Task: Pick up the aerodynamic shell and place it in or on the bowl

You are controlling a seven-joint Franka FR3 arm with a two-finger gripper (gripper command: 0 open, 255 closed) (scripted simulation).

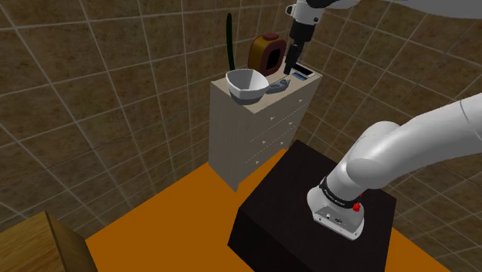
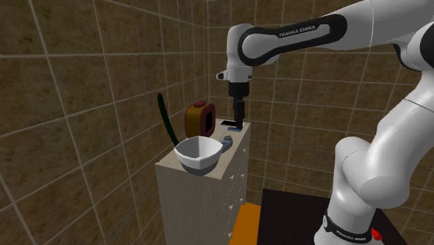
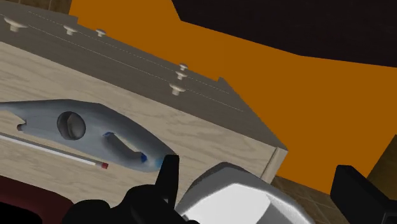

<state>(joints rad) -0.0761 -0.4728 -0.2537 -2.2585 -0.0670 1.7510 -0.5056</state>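
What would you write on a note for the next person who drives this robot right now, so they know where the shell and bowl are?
The pincer is open and holds nothing. It hangs just above the top of the dresser.
The aerodynamic shell is grey-blue and lies flat on the dresser top, between the bowl and the pincer, untouched.
The bowl is white and stands upright at the dresser end on the shoulder view's left. The shell is not in it.
Done: the pincer is near the shell, no grasp yet.
Left: lower onto the shell, close, lift, carry it over the bowl, let go.
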